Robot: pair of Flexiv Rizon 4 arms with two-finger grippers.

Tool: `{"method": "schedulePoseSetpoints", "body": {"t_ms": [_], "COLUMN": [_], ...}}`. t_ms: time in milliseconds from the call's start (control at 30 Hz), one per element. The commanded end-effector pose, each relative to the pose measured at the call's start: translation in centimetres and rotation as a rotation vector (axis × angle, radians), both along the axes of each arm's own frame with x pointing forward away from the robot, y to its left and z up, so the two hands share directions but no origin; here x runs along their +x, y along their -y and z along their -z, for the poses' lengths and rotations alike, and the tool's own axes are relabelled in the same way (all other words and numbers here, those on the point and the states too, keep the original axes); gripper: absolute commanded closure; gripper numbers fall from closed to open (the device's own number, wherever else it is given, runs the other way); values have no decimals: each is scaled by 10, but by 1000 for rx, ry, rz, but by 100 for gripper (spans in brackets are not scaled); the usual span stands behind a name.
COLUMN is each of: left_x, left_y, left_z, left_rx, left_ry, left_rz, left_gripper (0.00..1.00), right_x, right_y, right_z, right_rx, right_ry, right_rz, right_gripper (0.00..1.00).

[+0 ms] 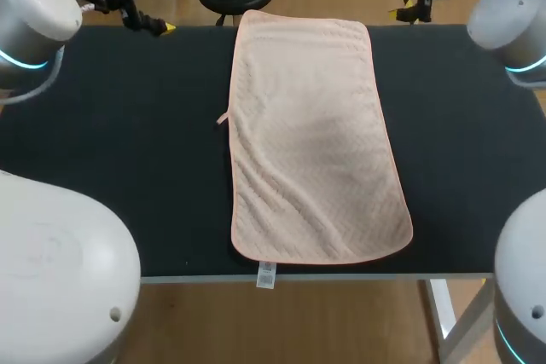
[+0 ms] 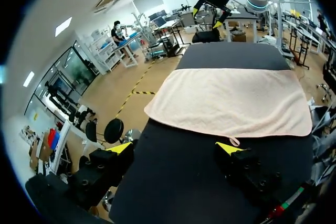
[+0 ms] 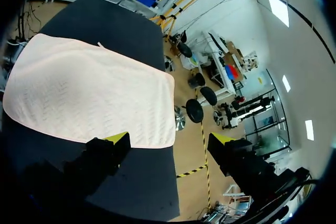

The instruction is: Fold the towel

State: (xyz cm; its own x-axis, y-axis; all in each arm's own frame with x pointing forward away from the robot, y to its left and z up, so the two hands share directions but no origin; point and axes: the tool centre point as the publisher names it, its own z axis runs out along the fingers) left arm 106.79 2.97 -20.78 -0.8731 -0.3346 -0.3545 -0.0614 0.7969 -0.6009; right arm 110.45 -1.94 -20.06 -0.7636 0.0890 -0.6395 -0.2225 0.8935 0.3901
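**One towel, laid flat; two claws, both empty**

Item 1. Left claw [image 1: 159, 8]: over the far left corner of the table [image 1: 111, 151]. It stands wide apart, with nothing between its fingers. In its own wrist view the left claw [image 2: 174, 148] looks down on dark table top, and the towel lies ahead of it.

Item 2. Towel [image 1: 311, 142]: pale pink, spread open in a single layer in the middle of the table. It runs lengthwise from the far edge to the near edge. A small loop [image 1: 223, 118] sticks out from its left long side. A white label [image 1: 266, 274] hangs over the near table edge.

Item 3. Right claw [image 1: 399, 2]: by the far edge, to the right of the towel's far end, well apart from it. It stands wide apart and holds nothing. In its own wrist view the right claw [image 3: 169, 139] has the towel [image 3: 89, 95] ahead of it.
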Motion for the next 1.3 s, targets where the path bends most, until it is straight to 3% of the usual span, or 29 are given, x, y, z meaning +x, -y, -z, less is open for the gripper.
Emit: {"method": "schedulePoseSetpoints", "body": {"t_ms": [33, 167, 367, 433, 533, 733, 800, 867, 933, 1067, 1300], "left_x": [3, -6, -24, -28, -31, -40, -41, -42, -42, -44, -47], "left_y": [3, 17, 42, 50, 62, 90, 97, 103, 106, 110, 119], "left_z": [3, 12, 32, 39, 52, 75, 83, 97, 109, 127, 146], "left_rx": [155, 228, 306, 359, 373, 421, 407, 454, 435, 484, 469], "left_ry": [-42, -71, -169, -205, -259, -259, -262, -272, -315, -338, -359], "left_rz": [19, 115, 192, 189, 187, 246, 259, 271, 272, 284, 283], "left_gripper": [0, 0, 0, 0, 0, 0, 0, 0, 0, 0, 0], "right_x": [-3, -17, -33, -36, -44, -58, -63, -69, -74, -80, -82], "right_y": [-11, -19, -25, -26, -29, -32, -33, -34, -35, -35, -31], "right_z": [5, 14, 29, 36, 46, 72, 82, 92, 103, 120, 143], "right_rx": [-137, -180, -279, -299, -339, -350, -351, -360, -387, -400, -404], "right_ry": [-166, -253, -293, -299, -314, -346, -357, -365, -367, -393, -439], "right_rz": [88, 133, 131, 130, 116, 121, 115, 102, 101, 84, 78], "right_gripper": [0, 0, 0, 0, 0, 0, 0, 0, 0, 0, 0]}}
